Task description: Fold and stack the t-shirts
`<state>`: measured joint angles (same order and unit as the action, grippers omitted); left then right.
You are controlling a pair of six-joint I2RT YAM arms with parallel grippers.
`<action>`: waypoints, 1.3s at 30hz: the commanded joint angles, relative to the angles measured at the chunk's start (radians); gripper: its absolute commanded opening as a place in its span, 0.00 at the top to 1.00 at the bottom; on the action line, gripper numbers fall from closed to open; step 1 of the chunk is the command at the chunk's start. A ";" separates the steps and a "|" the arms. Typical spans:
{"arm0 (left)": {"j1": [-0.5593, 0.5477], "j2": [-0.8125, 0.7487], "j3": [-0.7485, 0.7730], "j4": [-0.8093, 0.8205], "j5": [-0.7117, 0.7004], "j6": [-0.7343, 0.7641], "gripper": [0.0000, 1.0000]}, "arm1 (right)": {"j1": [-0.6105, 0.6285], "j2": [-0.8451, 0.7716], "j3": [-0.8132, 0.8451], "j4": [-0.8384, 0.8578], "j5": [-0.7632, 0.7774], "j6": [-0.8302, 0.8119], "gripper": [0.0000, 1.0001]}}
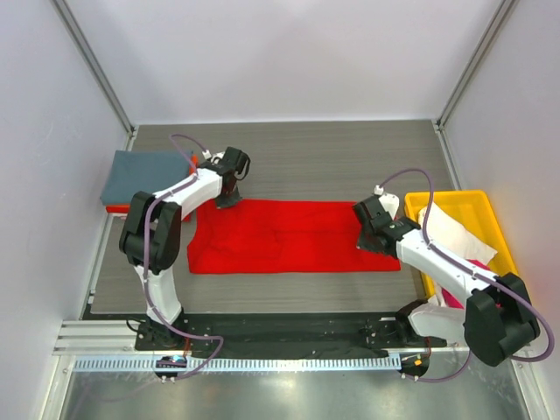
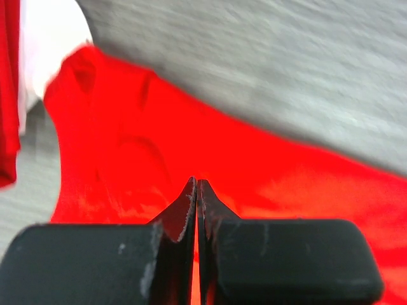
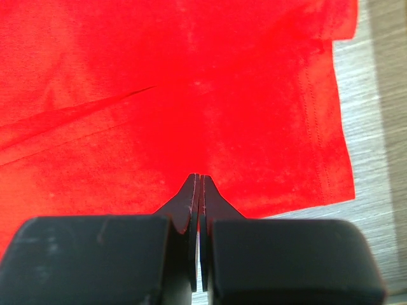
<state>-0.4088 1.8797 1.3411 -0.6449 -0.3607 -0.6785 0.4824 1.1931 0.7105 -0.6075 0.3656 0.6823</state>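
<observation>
Red t-shirt [image 1: 280, 234] lies spread flat, left hand [image 2: 196, 183] and right hand [image 3: 196, 176] closed over its ends.

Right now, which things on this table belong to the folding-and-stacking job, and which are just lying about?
Part of the job:
red t-shirt, spread flat mid-table
grey-blue t-shirt, folded at the far left
white t-shirt, lying in the tray
pink t-shirt, also in the tray, mostly hidden

Just lying about:
yellow tray, at the right
</observation>
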 commanded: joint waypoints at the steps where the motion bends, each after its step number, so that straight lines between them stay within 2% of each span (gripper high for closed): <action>1: 0.021 0.045 0.052 0.010 0.012 0.023 1.00 | -0.005 -0.010 -0.020 0.005 0.030 0.049 0.99; 6: 0.021 0.122 0.090 0.004 0.029 0.025 1.00 | -0.005 0.071 -0.077 0.064 0.009 0.075 0.99; 11: 0.021 0.206 0.162 -0.038 0.042 0.037 1.00 | -0.004 0.085 -0.106 0.086 -0.026 0.097 0.99; 20: 0.021 0.432 0.421 -0.136 0.121 0.062 1.00 | 0.021 0.132 -0.132 0.112 -0.129 0.100 0.99; 23: 0.021 0.472 0.495 -0.151 0.137 0.065 1.00 | 0.087 0.160 -0.117 0.114 -0.131 0.117 0.99; 26: 0.021 0.551 0.619 -0.189 0.198 0.068 1.00 | 0.209 0.201 -0.095 0.115 -0.120 0.190 0.99; 30: 0.001 0.695 0.911 -0.295 0.239 0.071 1.00 | 0.389 0.298 -0.059 0.188 -0.154 0.296 0.99; 33: -0.027 0.783 1.064 -0.315 0.308 0.054 1.00 | 0.504 0.393 0.006 0.273 -0.221 0.323 0.99; 36: -0.048 0.837 1.139 -0.256 0.370 0.011 1.00 | 0.603 0.450 0.088 0.385 -0.292 0.306 0.99; 39: -0.059 0.854 1.112 -0.155 0.504 -0.076 1.00 | 0.637 0.471 0.156 0.489 -0.405 0.284 0.99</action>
<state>-0.4358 2.6469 2.4817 -0.8524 -0.0563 -0.6655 1.0836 1.6215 0.8291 -0.2165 0.1444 0.9550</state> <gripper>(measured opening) 0.003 0.023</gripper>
